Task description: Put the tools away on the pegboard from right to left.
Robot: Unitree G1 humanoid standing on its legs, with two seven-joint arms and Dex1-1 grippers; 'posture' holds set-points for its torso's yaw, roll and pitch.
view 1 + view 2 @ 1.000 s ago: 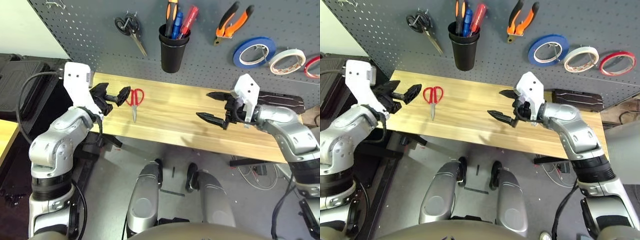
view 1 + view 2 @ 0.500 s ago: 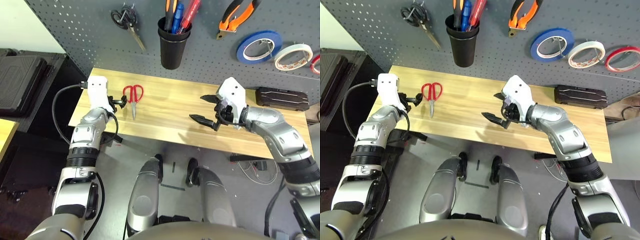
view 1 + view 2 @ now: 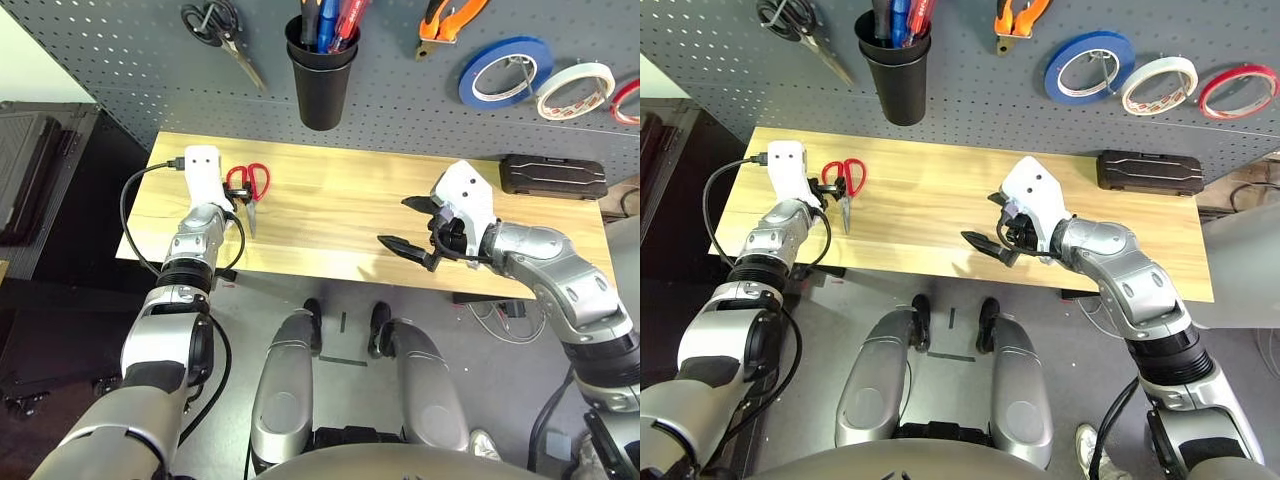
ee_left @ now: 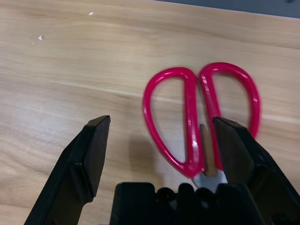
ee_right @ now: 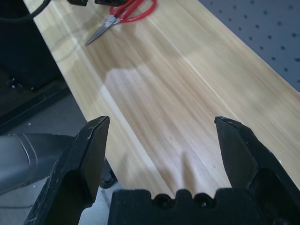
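Wooden worktop (image 3: 330,215) is occupied by red-handled scissors (image 3: 247,187) and a black case (image 3: 553,176); both grippers, left (image 3: 236,196) and right (image 3: 407,225), are seen spread, grasping nothing.

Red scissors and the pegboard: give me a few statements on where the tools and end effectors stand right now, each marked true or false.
1. The red scissors lie flat on the table. True.
2. The left end effector is shut on the scissors. False: its jaws stand open, one finger over the handles.
3. The pliers hang on the pegboard. True.
4. The white tape lies on the table. False: it hangs on the pegboard between the blue and red rolls.
5. The right end effector holds a screwdriver. False: it is open and empty above the table.
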